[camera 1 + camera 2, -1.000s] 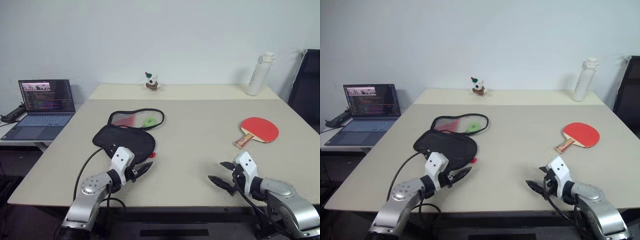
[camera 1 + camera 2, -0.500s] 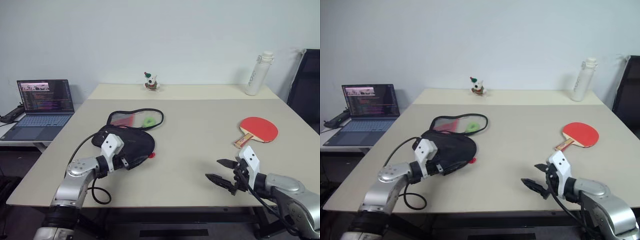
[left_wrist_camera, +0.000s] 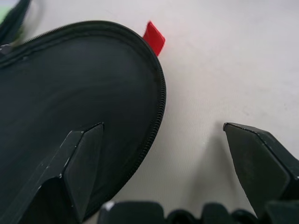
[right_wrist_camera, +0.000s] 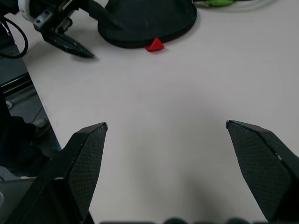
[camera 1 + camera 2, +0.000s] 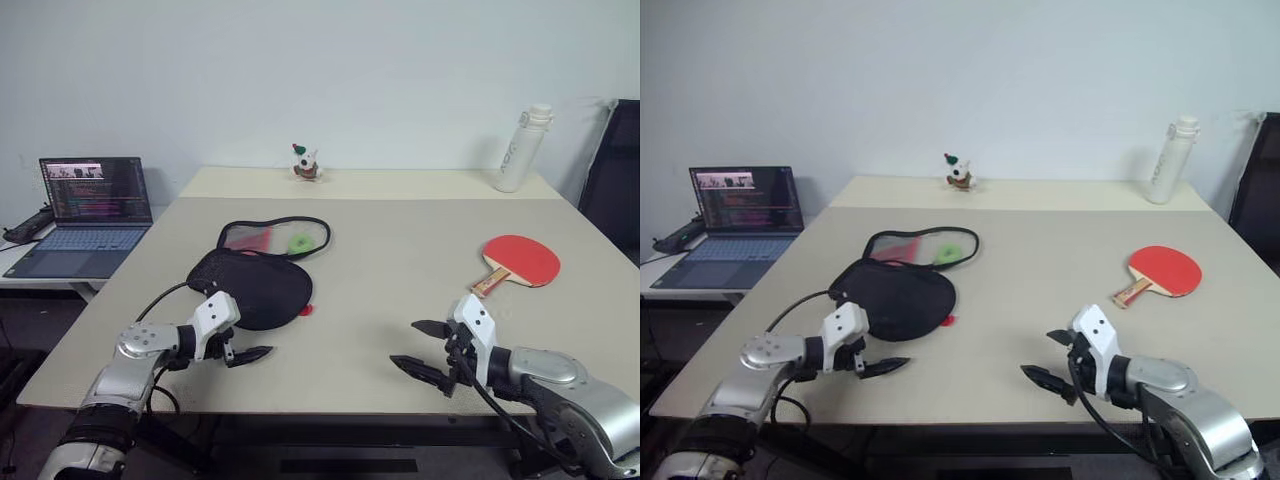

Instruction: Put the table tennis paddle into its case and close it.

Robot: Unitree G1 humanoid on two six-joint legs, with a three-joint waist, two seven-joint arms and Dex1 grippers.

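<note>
Left gripper (image 5: pixel 238 345) spread beside case (image 5: pixel 250 285); right gripper (image 5: pixel 422 347) spread, empty

A beige table (image 5: pixel 400 260) fills the middle of the room, with a second, paler tabletop (image 5: pixel 400 183) butted against its far edge. On that far top a small toy figure (image 5: pixel 304 163) stands near the middle and a white bottle (image 5: pixel 521 148) stands upright toward the right. To the left, on a lower side desk, an open laptop (image 5: pixel 85 213) has its screen lit. A dark chair (image 5: pixel 615 170) shows at the right edge
</note>
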